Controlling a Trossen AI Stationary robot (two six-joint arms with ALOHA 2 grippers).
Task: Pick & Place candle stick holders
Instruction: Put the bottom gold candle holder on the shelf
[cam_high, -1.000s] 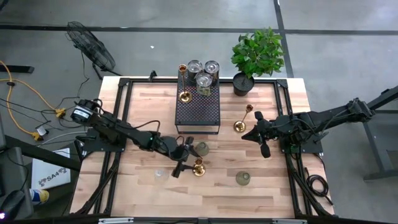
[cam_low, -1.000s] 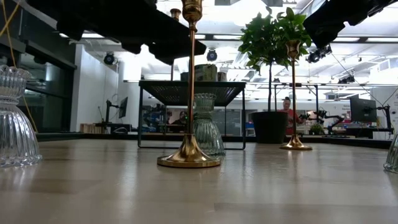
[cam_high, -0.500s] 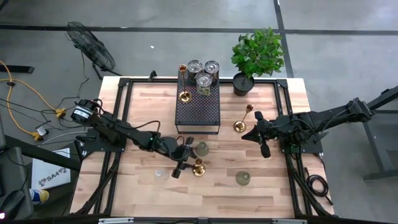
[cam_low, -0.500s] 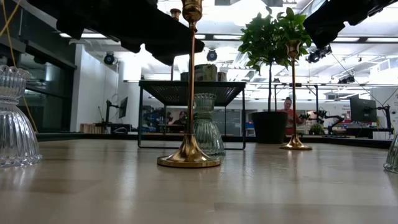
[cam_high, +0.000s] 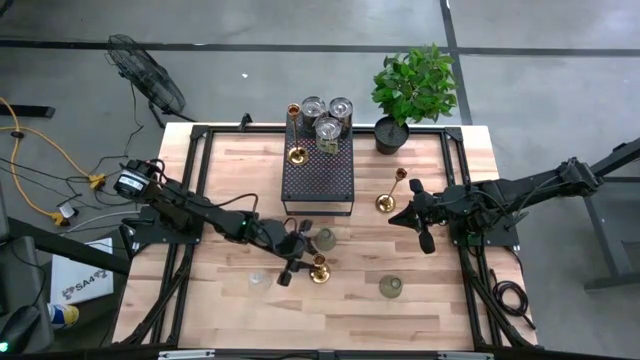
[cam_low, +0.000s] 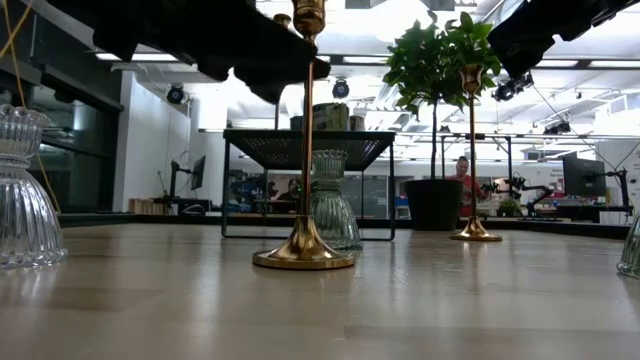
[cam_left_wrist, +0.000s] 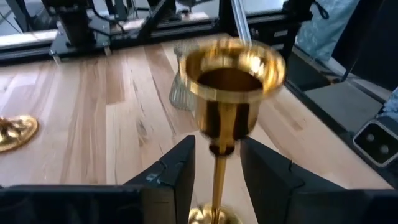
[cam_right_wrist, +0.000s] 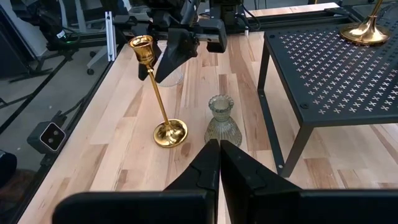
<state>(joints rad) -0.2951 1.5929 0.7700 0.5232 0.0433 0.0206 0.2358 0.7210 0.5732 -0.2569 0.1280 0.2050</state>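
A brass candle stick holder (cam_high: 318, 268) with a round base and a slender stem stands upright on the wooden table, near its middle. My left gripper (cam_left_wrist: 217, 149) reaches in level from the table's left. It is open, with one finger on each side of the stem (cam_left_wrist: 219, 168), just under the cup (cam_left_wrist: 231, 68), and a gap shows on both sides. My right gripper (cam_right_wrist: 219, 146) is shut and hangs above the table's right part, holding nothing. A second brass holder (cam_high: 386, 203) stands close to it.
A black perforated box (cam_high: 318, 170) at the far middle carries a brass holder (cam_high: 297, 155) and glass cups (cam_high: 328, 127). Loose glass holders stand beside the left gripper (cam_high: 325, 239), near left (cam_high: 258, 280) and near right (cam_high: 390, 287). A potted plant (cam_high: 410, 90) stands far right.
My left gripper has stayed in place while its fingers have drawn a little closer together about the brass holder's stem. The holder stands where it did.
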